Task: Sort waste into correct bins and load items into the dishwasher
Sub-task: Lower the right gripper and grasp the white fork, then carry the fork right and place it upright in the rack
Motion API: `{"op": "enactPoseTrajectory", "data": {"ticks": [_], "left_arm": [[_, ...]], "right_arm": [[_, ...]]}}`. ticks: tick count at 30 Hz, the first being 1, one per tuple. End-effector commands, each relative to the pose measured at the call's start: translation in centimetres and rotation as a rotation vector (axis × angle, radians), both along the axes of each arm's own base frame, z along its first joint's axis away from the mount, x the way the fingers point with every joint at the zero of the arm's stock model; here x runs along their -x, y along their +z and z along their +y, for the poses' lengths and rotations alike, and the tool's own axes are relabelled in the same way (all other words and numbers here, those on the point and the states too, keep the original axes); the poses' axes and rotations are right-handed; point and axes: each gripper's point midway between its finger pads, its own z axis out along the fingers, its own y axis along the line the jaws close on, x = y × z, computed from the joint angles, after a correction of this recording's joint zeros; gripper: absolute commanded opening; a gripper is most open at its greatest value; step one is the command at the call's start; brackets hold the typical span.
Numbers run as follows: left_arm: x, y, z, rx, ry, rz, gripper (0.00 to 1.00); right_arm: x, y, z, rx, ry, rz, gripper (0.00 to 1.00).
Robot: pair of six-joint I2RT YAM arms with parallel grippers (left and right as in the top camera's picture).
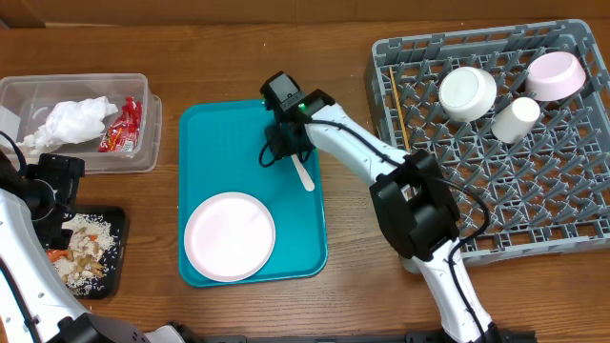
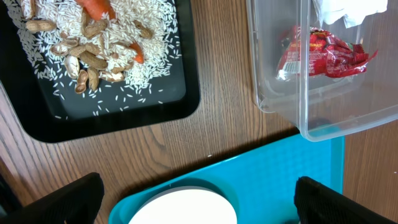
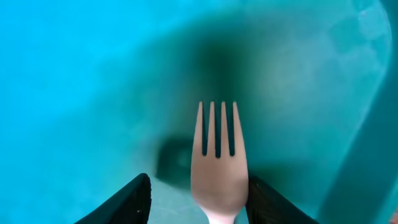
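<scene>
A white plastic fork (image 1: 303,173) lies on the teal tray (image 1: 219,133). My right gripper (image 1: 286,143) is low over it. In the right wrist view the fork (image 3: 217,162) sits between the fingers of the right gripper (image 3: 198,186), which is open, with a gap on the left side. The white plate (image 1: 229,235) rests at the tray's near end. My left gripper (image 2: 199,205) stands wide open and empty near the black tray. The clear tub (image 1: 143,152) holds a napkin (image 1: 76,122) and a red wrapper (image 1: 124,124). The black tray (image 1: 114,248) holds rice (image 2: 155,37) and carrot (image 2: 96,7).
The grey dish rack (image 1: 572,210) at the right holds a white bowl (image 1: 467,92), a pinkish bowl (image 1: 556,74), a white cup (image 1: 516,119) and a chopstick (image 1: 398,110). Peanut shells (image 2: 87,59) lie in the rice. Bare wood separates the tub, black tray and teal tray.
</scene>
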Motion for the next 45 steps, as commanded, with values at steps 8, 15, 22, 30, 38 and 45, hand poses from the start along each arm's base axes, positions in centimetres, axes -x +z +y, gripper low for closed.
{"op": "enactPoseTrajectory", "data": {"ticks": [8, 15, 22, 30, 38, 45], "left_arm": [[-0.1, 0.1, 0.2, -0.011, -0.008, 0.002, 1.00], [-0.1, 0.1, 0.2, -0.011, -0.008, 0.002, 1.00], [-0.1, 0.1, 0.2, -0.011, -0.008, 0.002, 1.00], [-0.1, 0.1, 0.2, -0.011, -0.008, 0.002, 1.00], [-0.1, 0.1, 0.2, -0.011, -0.008, 0.002, 1.00], [-0.1, 0.1, 0.2, -0.011, -0.008, 0.002, 1.00]], "right_arm": [[-0.3, -2.7, -3.3, 0.159, -0.045, -0.068, 0.41], [-0.2, -2.7, -3.4, 0.177, -0.040, -0.071, 0.33], [0.2, -2.5, -2.9, 0.150, -0.035, -0.048, 0.32], [-1.4, 2.5, -2.6, 0.116, -0.102, -0.051, 0.31], [-4.6, 9.8, -4.8, -0.012, -0.172, -0.050, 0.27], [-7.2, 14.1, -11.1, -0.065, -0.281, -0.072, 0.26]]}}
